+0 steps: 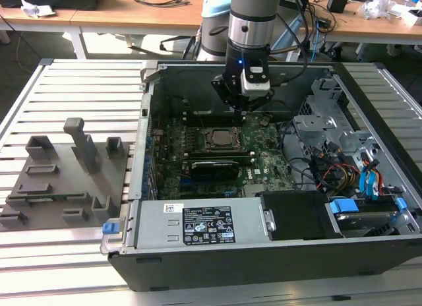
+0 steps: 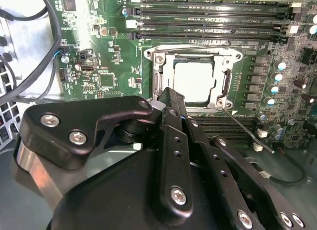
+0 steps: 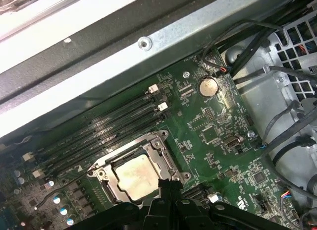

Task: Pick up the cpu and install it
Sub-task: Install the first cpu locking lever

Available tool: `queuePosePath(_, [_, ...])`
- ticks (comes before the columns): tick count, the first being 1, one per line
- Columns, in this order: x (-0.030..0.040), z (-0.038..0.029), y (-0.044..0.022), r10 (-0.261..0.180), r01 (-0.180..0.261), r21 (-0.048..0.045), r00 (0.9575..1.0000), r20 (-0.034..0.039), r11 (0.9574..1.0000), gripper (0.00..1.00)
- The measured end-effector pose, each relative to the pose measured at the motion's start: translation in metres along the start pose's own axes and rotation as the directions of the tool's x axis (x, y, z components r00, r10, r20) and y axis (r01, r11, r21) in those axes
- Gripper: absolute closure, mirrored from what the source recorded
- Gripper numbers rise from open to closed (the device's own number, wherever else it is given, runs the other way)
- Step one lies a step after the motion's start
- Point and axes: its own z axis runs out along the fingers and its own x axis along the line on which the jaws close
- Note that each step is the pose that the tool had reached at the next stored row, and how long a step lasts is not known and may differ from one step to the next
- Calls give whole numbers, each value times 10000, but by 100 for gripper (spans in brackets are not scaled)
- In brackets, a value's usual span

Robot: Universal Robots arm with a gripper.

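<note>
Gripper (image 2: pixel 167 96) up close: fingers pinched together, gripping nothing, tips just above the socket edge. Open computer case (image 1: pixel 277 263), green motherboard (image 1: pixel 267 164), socket frame (image 2: pixel 159 74) — cpu (image 2: pixel 194 81) lies flat inside. Seating looks done — lever seemingly unlatched.

Silvery-grey cpu (image 2: pixel 194 81), green mobo (image 2: pixel 111 59) w/ black slots (image 2: pixel 208 15), black pincer (image 2: pixel 167 94), grey tray blocks (image 1: pixel 66 181).

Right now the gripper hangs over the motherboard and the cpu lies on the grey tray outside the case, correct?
No. The cpu sits in the socket on the motherboard, not on the tray; both wrist views show it. The gripper does hang over the motherboard.
</note>
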Motion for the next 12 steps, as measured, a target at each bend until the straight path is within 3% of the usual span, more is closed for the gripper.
queuePosePath(12, [0,0,0,-827,827,-36,9966,53,9966,89])
